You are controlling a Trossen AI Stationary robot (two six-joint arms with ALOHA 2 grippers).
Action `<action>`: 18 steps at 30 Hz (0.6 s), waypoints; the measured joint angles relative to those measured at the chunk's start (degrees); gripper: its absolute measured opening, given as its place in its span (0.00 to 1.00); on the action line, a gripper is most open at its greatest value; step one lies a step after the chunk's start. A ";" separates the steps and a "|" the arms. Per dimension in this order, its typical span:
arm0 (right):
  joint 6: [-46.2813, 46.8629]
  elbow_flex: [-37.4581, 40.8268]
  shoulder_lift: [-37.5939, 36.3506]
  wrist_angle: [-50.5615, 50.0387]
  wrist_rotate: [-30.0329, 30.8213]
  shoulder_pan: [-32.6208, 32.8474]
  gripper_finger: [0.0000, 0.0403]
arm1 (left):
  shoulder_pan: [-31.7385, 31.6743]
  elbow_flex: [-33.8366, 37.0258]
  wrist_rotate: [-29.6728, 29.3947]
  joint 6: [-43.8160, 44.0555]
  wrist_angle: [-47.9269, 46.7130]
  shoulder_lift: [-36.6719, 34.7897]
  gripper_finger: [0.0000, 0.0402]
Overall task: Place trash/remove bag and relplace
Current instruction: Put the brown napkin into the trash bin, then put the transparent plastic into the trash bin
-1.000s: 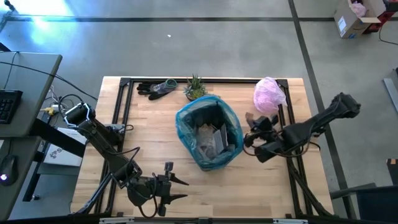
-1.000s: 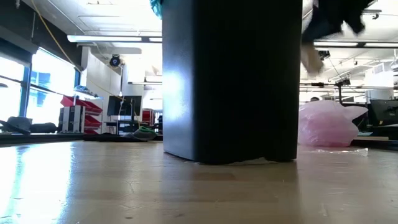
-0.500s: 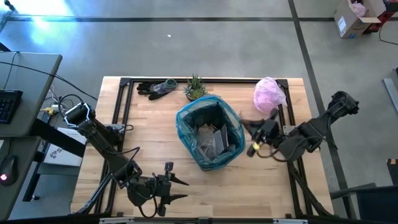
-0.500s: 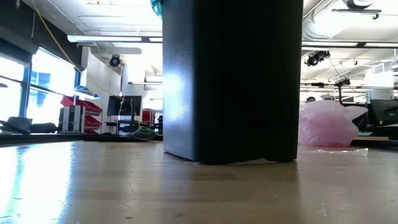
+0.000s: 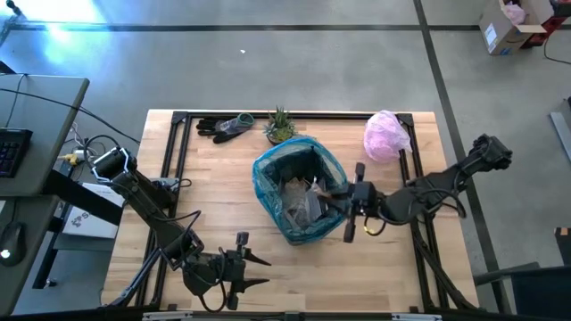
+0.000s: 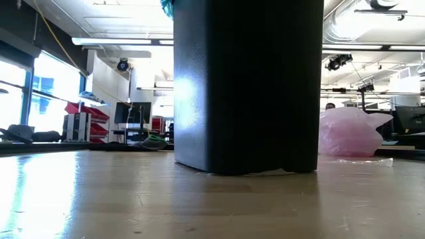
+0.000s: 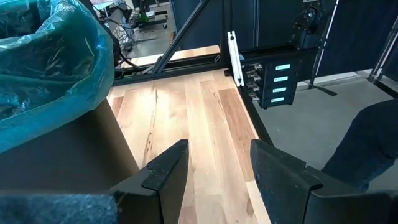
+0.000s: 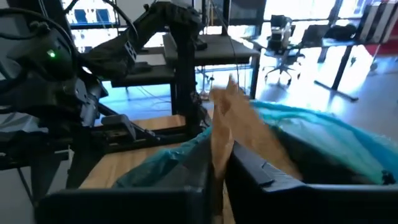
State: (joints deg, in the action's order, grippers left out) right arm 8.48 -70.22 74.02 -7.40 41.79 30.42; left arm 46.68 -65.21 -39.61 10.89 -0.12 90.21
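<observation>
From above, the wrinkled teal translucent plastic bin liner (image 5: 300, 189) lines the bin mid-table, holding paper scraps and wrappers (image 5: 303, 198). The right gripper (image 5: 343, 201) reaches over its rim.

In its wrist view, it pinches a thin brownish paper scrap (image 8: 227, 127), light and floppy, best held edgewise.

The left gripper (image 7: 214, 165) waits, jaws apart.

place: lab/workshop | cues: concrete floor (image 5: 268, 71); desks (image 8: 298, 46); red bins (image 6: 89, 114)

You have a light wooden table (image 5: 223, 178) edged by a black frame. On it: the bin lined with the bag (image 5: 300, 187) at frame centre, dark gloves (image 5: 223, 127), a small plant (image 5: 280, 124) and a pink bag (image 5: 385, 135) along the upper edge.
</observation>
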 joint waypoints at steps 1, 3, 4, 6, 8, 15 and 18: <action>0.72 0.00 0.10 -0.42 -0.44 -0.41 0.08 | 0.00 0.00 0.01 0.04 -0.02 0.00 0.39; 2.04 0.00 0.19 -1.84 -0.72 -0.83 0.16 | 0.00 0.00 0.01 0.48 -0.04 0.00 0.39; 2.59 0.00 0.21 -2.43 -0.86 -0.90 0.20 | 0.00 0.00 0.02 0.48 -0.03 0.00 0.39; 3.15 0.00 0.24 -2.89 -0.88 -0.92 0.29 | 0.00 0.00 0.01 0.48 -0.04 0.00 0.39; 3.00 0.00 0.24 -2.70 -0.79 -0.88 0.38 | 0.00 0.00 0.01 0.48 -0.04 0.00 0.39; -1.50 -1.20 0.21 -4.68 9.85 3.47 0.52 | 0.00 0.00 0.01 -0.02 -0.09 0.00 0.39; 0.59 -2.20 0.18 -9.76 17.02 7.14 0.51 | 0.00 0.00 0.07 0.00 -0.24 0.00 0.39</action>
State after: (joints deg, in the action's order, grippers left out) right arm 9.07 -72.42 74.19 -17.16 58.81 37.56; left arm 46.68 -65.21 -39.54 10.89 -0.36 90.21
